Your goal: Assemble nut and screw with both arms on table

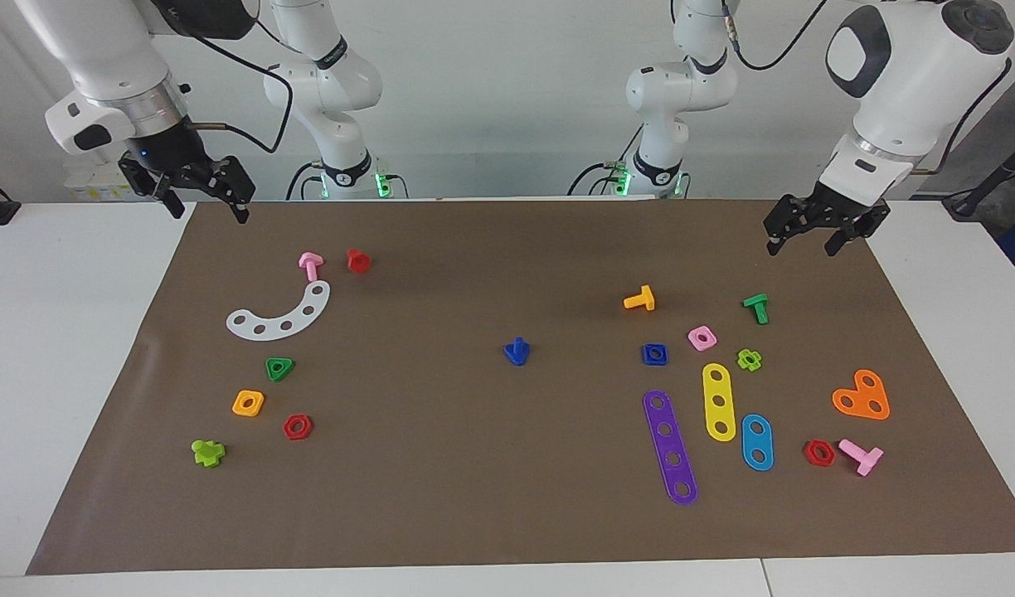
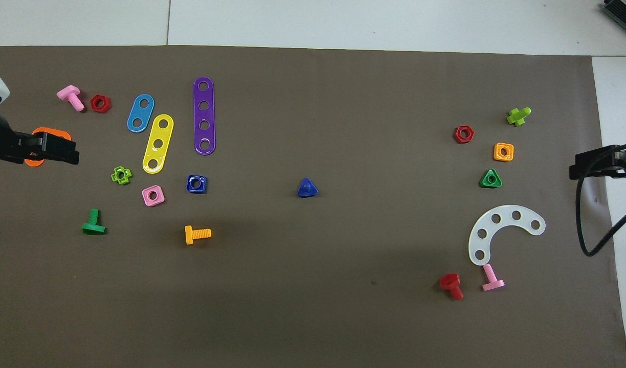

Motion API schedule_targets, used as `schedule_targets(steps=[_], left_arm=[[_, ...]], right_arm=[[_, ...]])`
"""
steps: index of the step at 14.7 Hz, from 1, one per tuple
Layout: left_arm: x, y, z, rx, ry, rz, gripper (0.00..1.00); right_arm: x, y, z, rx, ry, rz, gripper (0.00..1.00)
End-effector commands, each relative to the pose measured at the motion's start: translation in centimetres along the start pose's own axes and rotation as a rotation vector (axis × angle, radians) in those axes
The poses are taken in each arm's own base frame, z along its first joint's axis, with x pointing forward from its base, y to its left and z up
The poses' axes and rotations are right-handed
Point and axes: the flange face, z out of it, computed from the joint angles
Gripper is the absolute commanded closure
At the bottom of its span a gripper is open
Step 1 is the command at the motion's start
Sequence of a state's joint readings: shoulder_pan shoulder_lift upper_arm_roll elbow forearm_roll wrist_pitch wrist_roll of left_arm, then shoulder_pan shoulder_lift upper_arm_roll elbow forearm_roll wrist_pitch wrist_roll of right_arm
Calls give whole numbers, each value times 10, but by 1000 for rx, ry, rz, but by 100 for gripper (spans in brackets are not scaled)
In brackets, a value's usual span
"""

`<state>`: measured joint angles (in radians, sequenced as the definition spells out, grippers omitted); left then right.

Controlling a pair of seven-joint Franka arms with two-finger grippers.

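The blue square nut (image 1: 654, 354) (image 2: 196, 184) lies flat on the brown mat (image 1: 507, 497) toward the left arm's end of the table, beside a pink square nut (image 1: 701, 337). At the mat's middle the blue screw (image 1: 516, 351) (image 2: 307, 188) stands on its triangular head, shaft up. My left gripper (image 1: 801, 247) (image 2: 62, 151) hangs open and empty above the mat's edge at its own end, over the orange heart plate (image 1: 862, 395). At the other end my right gripper (image 1: 210, 214) (image 2: 581, 166) is raised, open and empty, well apart from both parts.
Around the nut lie an orange T screw (image 1: 640, 298), a green screw (image 1: 756, 308), a lime cross nut (image 1: 749, 359) and purple (image 1: 670, 446), yellow (image 1: 719, 401) and blue (image 1: 756, 441) strips. Toward the right arm's end are a white arc (image 1: 279, 313), green (image 1: 279, 368) and orange (image 1: 248, 403) nuts.
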<state>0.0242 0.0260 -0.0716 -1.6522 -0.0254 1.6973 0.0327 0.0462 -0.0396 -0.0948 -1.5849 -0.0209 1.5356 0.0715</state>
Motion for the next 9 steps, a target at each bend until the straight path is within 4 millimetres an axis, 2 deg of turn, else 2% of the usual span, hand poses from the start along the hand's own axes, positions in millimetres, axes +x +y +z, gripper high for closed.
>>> schedule_targets(steps=[1,3,5,9], left_arm=[[-6,36,26,-15,13,-7,10],[-4,64,46,-17,10,-23,12],[-4,83,67,-20,28,-42,14],[1,106,115,-18,32,-51,16]], right_arm=[[-6,1,-1,5,0,-16,0],[-6,1,-1,5,0,-16,0],[-6,1,-1,5,0,-16,0],[-6,1,-1,5,0,-16,0]])
